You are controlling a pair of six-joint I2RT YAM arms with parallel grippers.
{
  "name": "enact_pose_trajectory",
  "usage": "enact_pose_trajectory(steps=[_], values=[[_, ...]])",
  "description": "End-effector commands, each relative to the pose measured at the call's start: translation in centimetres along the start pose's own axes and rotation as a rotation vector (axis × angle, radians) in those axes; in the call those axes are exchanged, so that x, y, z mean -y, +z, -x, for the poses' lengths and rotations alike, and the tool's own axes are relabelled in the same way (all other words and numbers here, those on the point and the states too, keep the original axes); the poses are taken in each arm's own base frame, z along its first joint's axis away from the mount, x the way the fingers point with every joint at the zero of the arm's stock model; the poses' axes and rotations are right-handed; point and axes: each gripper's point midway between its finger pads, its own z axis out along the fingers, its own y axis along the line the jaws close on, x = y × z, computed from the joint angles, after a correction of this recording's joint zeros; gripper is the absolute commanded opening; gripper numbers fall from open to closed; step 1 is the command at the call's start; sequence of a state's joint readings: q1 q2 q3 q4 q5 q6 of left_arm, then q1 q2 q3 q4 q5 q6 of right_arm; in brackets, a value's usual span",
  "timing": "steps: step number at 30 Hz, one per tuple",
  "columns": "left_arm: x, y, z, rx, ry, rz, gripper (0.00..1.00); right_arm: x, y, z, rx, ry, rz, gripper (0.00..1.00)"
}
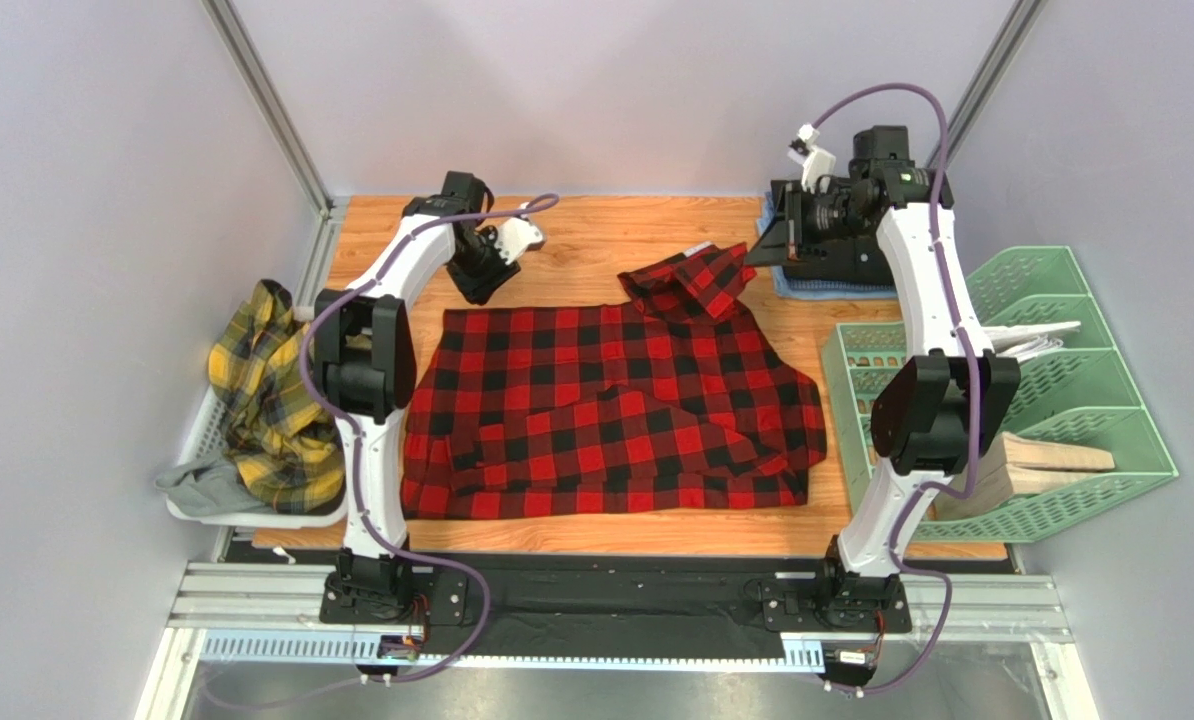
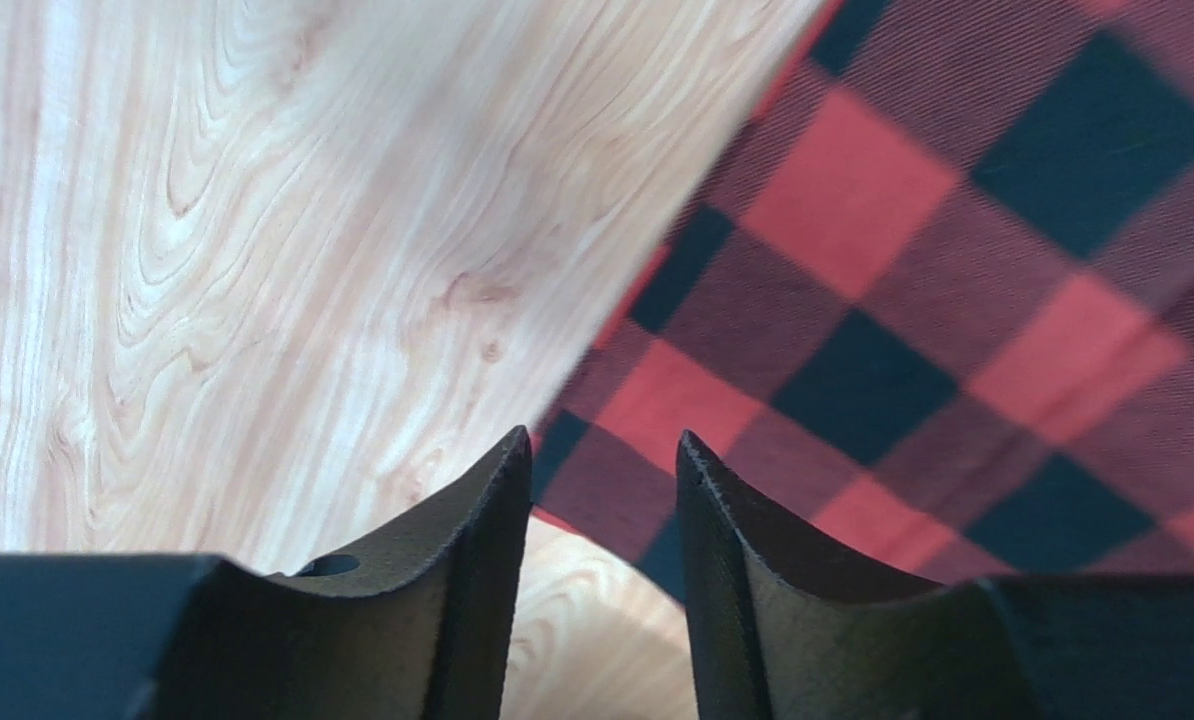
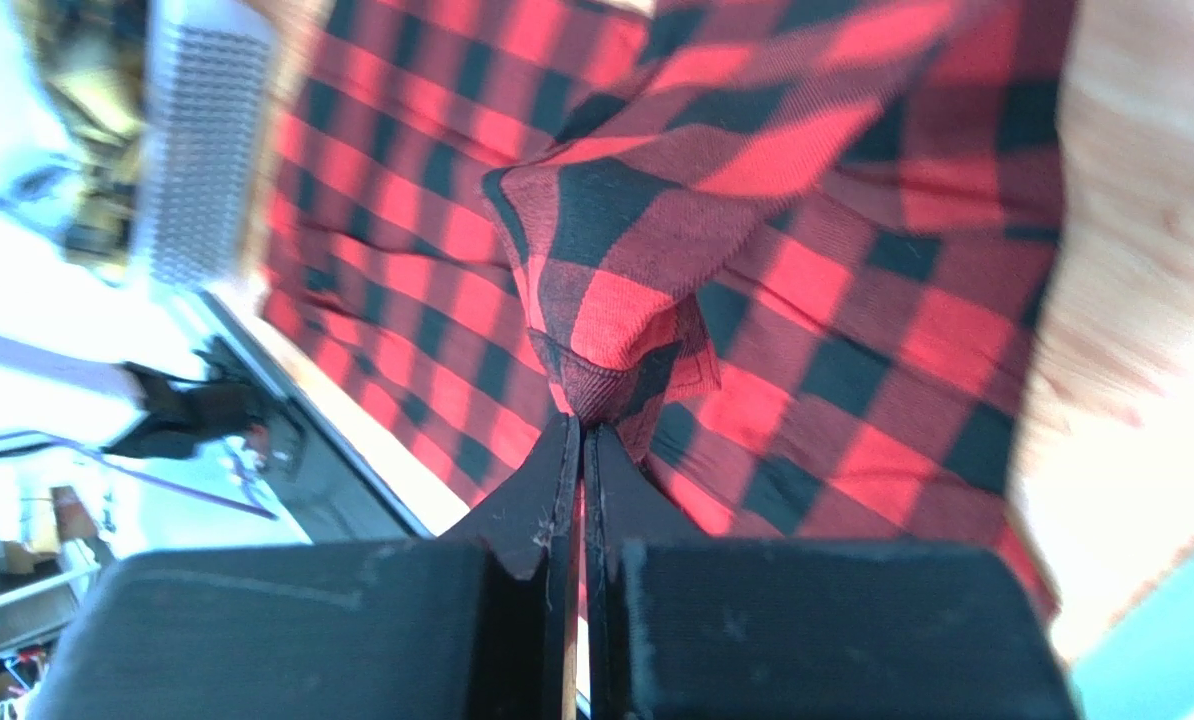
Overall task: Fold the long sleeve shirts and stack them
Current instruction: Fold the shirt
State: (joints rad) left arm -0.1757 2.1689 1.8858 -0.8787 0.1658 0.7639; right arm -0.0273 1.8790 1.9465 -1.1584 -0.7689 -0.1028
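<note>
Red check shirt [image 1: 618,405] lies spread mostly flat across the middle of the wooden table [image 1: 588,248]; its near hem runs along just inside the table's near edge with only a thin strip of wood showing; its left edge sits just beside the left arm, and its right edge comes near the green rack [image 1: 1039,390] at the table's right side; the far right part of the shirt is bunched and lifted off the wood toward the right gripper [image 1: 764,243]; right wrist view shows the right gripper [image 3: 581,435] with jaws pressed together and a folded tip of the red check shirt [image 3: 799,300] pinched at the fingertips, cloth hanging away from it over the flat part; left gripper [image 1: 483,285] is over the shirt's far left corner; left wrist view shows the left gripper [image 2: 603,510] parted with a narrow gap and nothing clamped, fingers [image 2: 476,555] poised above the spot where the shirt's edge [image 2: 919,300] meets bare wood [image 2: 258,225]; cannot tell whether the tips touch the cloth; open wood lies along the far side between the two grippers and in the far left corner; a blue pad [image 1: 817,285] sits at the far right under the right arm; yellow plaid shirt [image 1: 273,390] is heaped in a white tray [image 1: 198,435] off the table's left edge, well apart from the red one.
</note>
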Motion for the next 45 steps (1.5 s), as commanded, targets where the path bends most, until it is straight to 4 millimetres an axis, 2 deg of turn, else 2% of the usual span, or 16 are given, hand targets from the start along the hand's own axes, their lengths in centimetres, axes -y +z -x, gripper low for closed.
enact_pose_trajectory(steps=[1,6,11,16,24,27,28,31,35,36,38,39,42,44,45], values=[[-3.0,-0.1,-1.7,-0.06,0.074,0.019,0.46,-6.2,-3.9,4.6,0.187,-0.054,0.139,0.0],[-3.6,1.0,-4.0,-0.087,0.047,-0.04,0.45,-8.6,-5.9,6.2,0.265,-0.089,0.171,0.0],[-3.4,2.0,-5.0,-0.078,0.025,-0.082,0.45,-10.4,-7.4,6.3,0.307,-0.119,0.191,0.0],[-3.3,2.8,-5.1,-0.074,0.03,-0.096,0.45,-11.5,-8.2,6.5,0.349,-0.149,0.211,0.0],[-2.5,3.6,-5.2,-0.064,0.034,-0.144,0.44,-11.7,-8.5,6.2,0.355,-0.172,0.208,0.0],[-1.8,3.7,-5.5,-0.07,0.037,-0.178,0.35,-12.0,-9.0,6.5,0.368,-0.187,0.203,0.0],[-1.6,3.7,-5.5,-0.066,0.038,-0.187,0.19,-12.0,-9.1,6.6,0.371,-0.189,0.202,0.0],[-1.6,2.6,-4.8,-0.032,0.016,-0.186,0.0,-12.6,-9.9,6.6,0.387,-0.206,0.21,0.0],[-2.5,-0.5,-3.1,0.063,-0.008,-0.147,0.0,-14.3,-11.5,6.0,0.41,-0.241,0.224,0.0],[-2.5,-1.8,-2.6,0.088,-0.001,-0.13,0.0,-14.6,-11.8,5.8,0.414,-0.248,0.227,0.0],[-2.3,-3.3,-1.7,0.135,0.011,-0.122,0.0,-15.4,-12.6,5.3,0.428,-0.268,0.228,0.0],[-1.8,-4.6,-1.4,0.156,0.019,-0.117,0.0,-16.3,-13.5,4.8,0.444,-0.289,0.226,0.0],[-1.1,-6.8,-1.1,0.18,0.056,-0.101,0.0,-17.7,-14.9,3.5,0.472,-0.321,0.215,0.0],[-0.1,-7.5,-1.6,0.178,0.077,-0.113,0.0,-18.2,-15.5,2.6,0.485,-0.33,0.204,0.0],[0.1,-8.7,-1.4,0.191,0.095,-0.098,0.0,-17.9,-15.2,2.0,0.477,-0.32,0.197,0.0]])
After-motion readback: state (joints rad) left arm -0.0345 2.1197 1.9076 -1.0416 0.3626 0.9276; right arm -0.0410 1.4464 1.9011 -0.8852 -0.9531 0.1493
